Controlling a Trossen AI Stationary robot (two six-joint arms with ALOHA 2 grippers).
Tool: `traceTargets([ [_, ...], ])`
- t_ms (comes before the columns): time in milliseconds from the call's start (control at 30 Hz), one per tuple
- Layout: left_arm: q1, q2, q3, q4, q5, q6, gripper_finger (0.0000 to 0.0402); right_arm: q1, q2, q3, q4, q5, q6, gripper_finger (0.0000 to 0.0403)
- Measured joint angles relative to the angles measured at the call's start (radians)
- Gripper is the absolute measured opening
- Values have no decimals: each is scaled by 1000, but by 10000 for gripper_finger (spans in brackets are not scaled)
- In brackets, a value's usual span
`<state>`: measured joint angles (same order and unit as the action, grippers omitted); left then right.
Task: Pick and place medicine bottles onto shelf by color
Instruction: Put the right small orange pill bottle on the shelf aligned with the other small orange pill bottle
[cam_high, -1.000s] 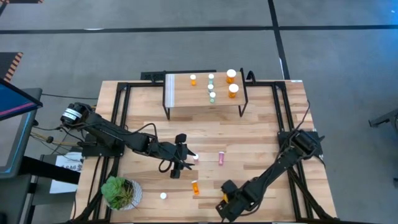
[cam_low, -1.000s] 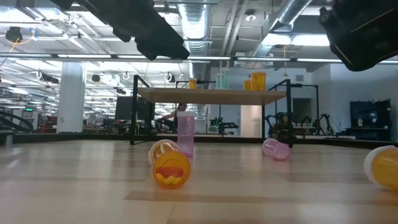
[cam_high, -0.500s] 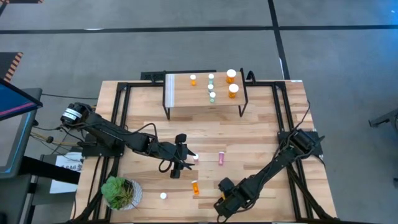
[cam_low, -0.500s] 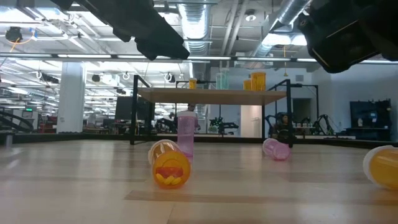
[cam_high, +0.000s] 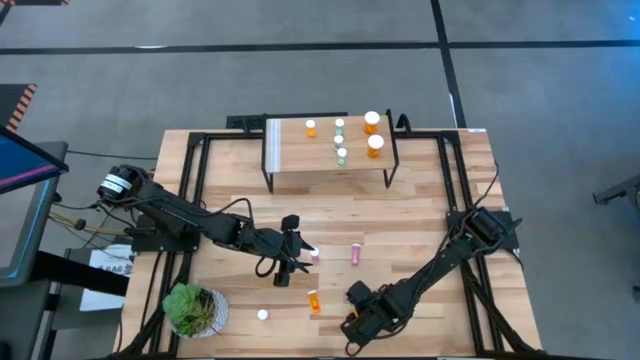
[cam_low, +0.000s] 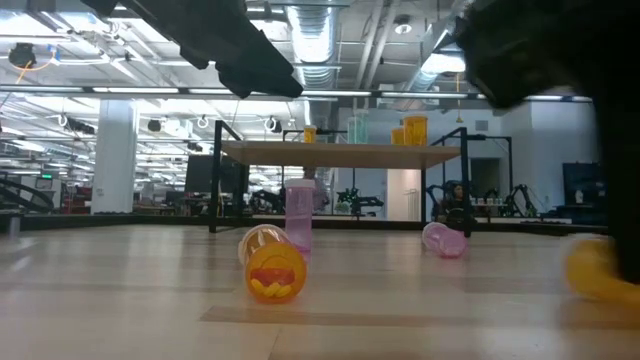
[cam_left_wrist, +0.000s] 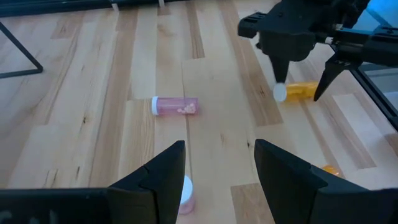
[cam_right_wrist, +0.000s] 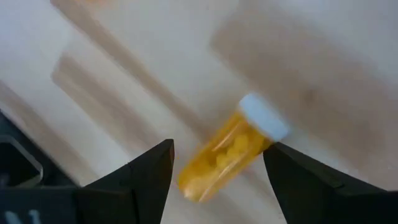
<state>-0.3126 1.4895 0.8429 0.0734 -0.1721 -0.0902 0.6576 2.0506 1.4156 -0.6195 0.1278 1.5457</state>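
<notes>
Hovering my right claw (cam_right_wrist: 214, 168), open and empty, over a lying orange white-capped plastic pill bottle (cam_right_wrist: 231, 149); light, slippery, rolls; I'd grip mid-barrel.

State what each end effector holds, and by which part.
Nothing is held. Left end effector open over a standing pink bottle; right end effector open above a lying orange bottle.

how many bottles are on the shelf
6. On the shelf: one small orange bottle furthest left, three green bottles in a column beside it, and two wide orange bottles at the right end. None looks hidden.
</notes>
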Motion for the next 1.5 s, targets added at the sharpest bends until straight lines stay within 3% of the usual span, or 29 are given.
traceTargets([
  [1500,0,0,0,-8,-1,-4,180,-10,0,18,-361,-52,-1,273],
])
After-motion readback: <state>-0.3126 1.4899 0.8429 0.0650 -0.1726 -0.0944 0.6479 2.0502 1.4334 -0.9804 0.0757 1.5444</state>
